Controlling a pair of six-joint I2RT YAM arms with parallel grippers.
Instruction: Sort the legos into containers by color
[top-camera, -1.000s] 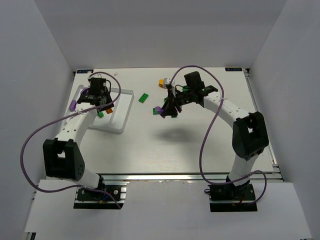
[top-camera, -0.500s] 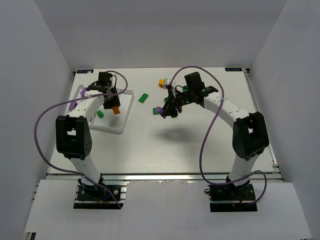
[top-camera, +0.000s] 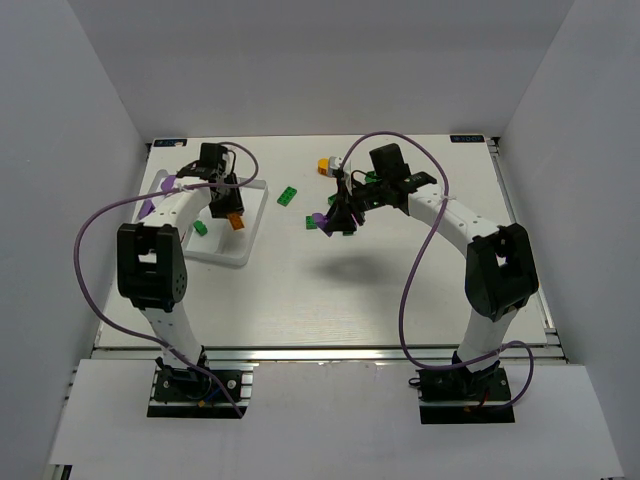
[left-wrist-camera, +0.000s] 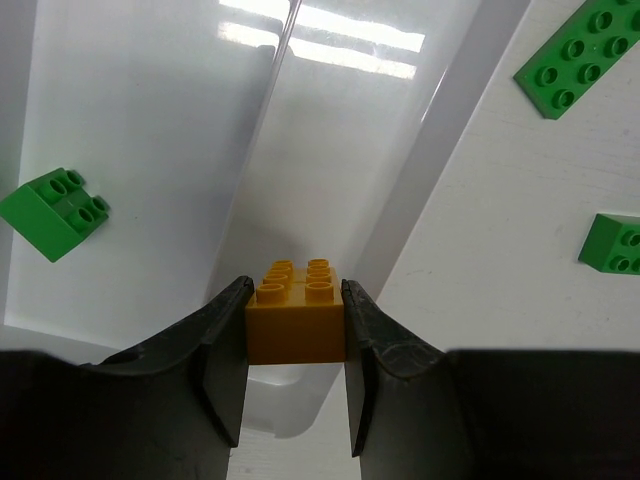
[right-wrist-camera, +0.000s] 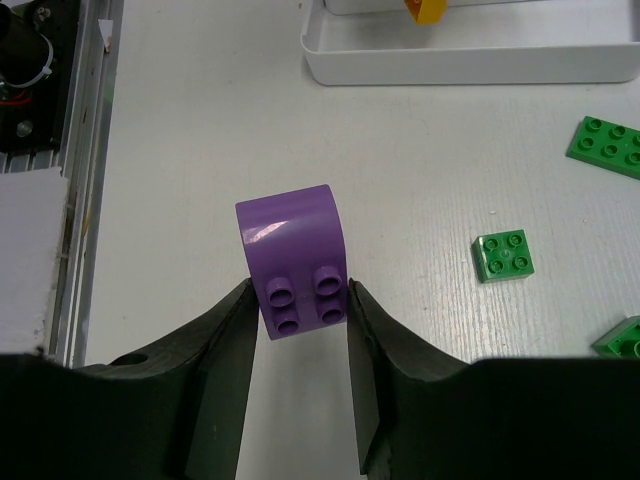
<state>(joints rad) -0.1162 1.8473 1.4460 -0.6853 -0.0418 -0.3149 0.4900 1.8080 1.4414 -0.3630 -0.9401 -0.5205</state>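
Note:
My left gripper (left-wrist-camera: 296, 290) is shut on an orange-yellow lego (left-wrist-camera: 297, 318), studs up. It hangs over the near end of the white tray's (left-wrist-camera: 452, 125) rightmost container, close to the rim; from above the lego (top-camera: 236, 222) is at the tray's (top-camera: 222, 259) right side. A green lego (left-wrist-camera: 55, 212) lies in a middle container. My right gripper (right-wrist-camera: 298, 292) is shut on a rounded purple lego (right-wrist-camera: 293, 250), held above the table's middle (top-camera: 318, 220).
Loose green legos lie on the table: a flat one (top-camera: 287, 197) right of the tray, a small square one (right-wrist-camera: 505, 255), and others (right-wrist-camera: 605, 145) near the right gripper. A yellow-and-white piece (top-camera: 325, 165) sits at the back.
The left arm has folded upright and carried the orange-yellow lego slightly right, over the tray's right side. The right arm and its purple lego have not moved.

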